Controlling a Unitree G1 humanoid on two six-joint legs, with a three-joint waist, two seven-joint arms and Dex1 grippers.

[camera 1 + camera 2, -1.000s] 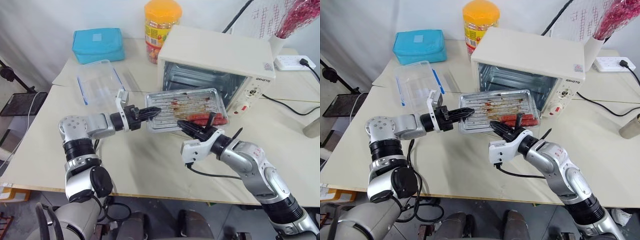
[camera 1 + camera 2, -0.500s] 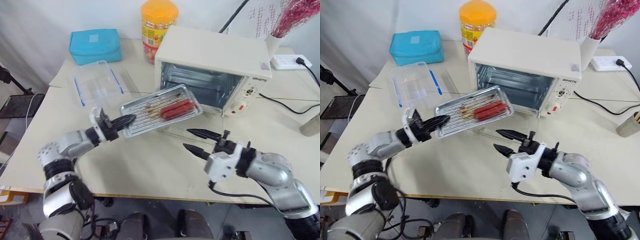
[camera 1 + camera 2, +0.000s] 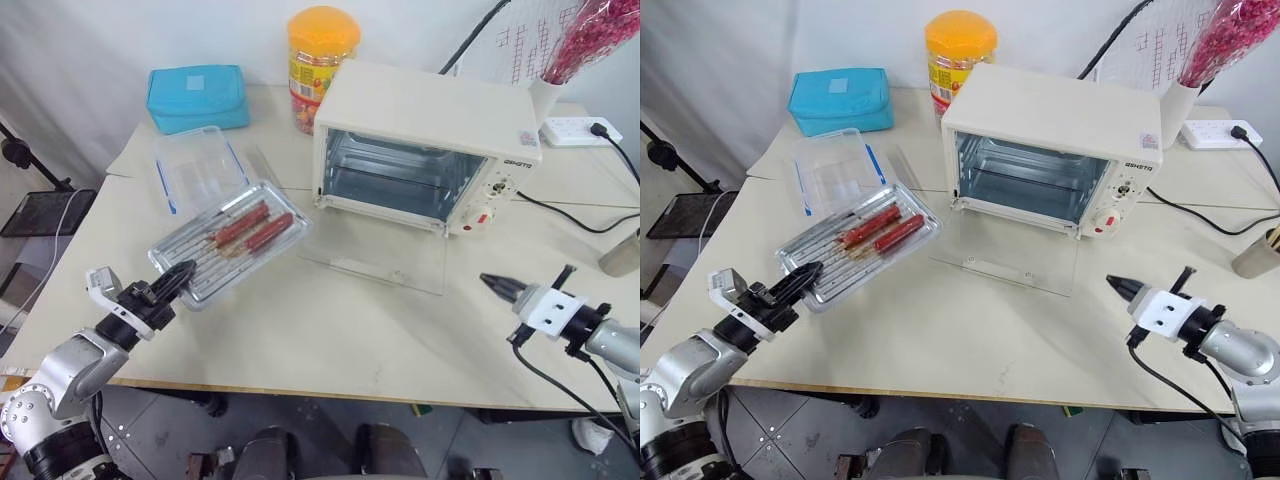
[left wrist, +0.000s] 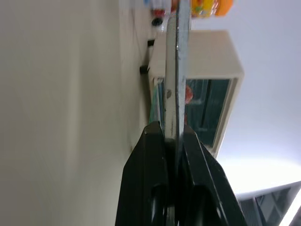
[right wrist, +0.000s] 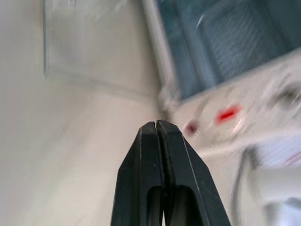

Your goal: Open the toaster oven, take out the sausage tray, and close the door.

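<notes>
- A cream surface stands before a white backdrop; on it are a blue pouch, an orange-lidded jar, a clear box with blue clips, and the oven.
- The oven's door lies folded flat on the surface, and the cavity behind it holds no tray.
- A second ago the tray sat on the open door at the oven's mouth, with the left pincer at its left edge and the right pincer at its near edge. Now it is out to the left, near the clear box, with the red sausages on it.
- The left pincer is clamped on the tray's near corner; the wrist view shows the rim pinched between its fingers.
- Whether the tray rests on the surface or hangs just above it cannot be told.
- The right pincer has let go and pulled away to the right; its fingers are pressed together and hold nothing.
- Judgement: the taking-out is nearly done. What remains is to set the tray down, release it, and lift the door shut, for which the free right pincer is well placed.
</notes>
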